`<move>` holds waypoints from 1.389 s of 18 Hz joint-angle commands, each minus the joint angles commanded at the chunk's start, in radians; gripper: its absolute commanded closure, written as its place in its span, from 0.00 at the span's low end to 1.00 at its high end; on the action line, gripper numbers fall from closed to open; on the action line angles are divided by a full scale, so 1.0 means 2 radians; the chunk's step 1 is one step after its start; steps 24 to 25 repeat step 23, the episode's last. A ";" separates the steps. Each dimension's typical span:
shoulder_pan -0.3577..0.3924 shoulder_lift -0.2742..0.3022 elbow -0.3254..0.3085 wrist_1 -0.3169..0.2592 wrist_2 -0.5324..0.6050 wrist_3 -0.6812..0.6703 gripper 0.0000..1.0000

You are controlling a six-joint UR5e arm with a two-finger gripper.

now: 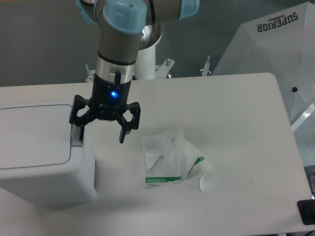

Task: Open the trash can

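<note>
The white boxy trash can (42, 167) stands at the left of the table, its flat lid (32, 135) down. A grey push tab (76, 136) sits at the lid's right edge. My black gripper (101, 136) hangs open at the can's right edge. Its left finger (78, 132) is right at the grey tab; whether it touches the tab I cannot tell. Its right finger (122, 133) hangs over the table beside the can. It holds nothing.
A thin clear-white plastic bag with green print (174, 162) lies crumpled on the white table (236, 123) to the right of the gripper. A white umbrella-like diffuser (275, 54) stands at the back right. A dark object (307, 211) sits at the front right corner.
</note>
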 joint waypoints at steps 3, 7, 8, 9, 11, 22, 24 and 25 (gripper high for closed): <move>0.000 0.000 0.000 0.001 0.000 0.000 0.00; 0.000 0.000 0.001 0.002 0.000 0.000 0.00; 0.000 0.001 0.005 0.003 -0.001 -0.002 0.00; 0.000 0.002 0.011 0.005 -0.002 -0.002 0.00; 0.001 0.004 0.028 0.008 -0.001 0.003 0.00; 0.039 -0.002 0.056 0.005 0.123 0.192 0.00; 0.044 -0.002 0.055 0.005 0.133 0.200 0.00; 0.044 -0.002 0.055 0.005 0.133 0.200 0.00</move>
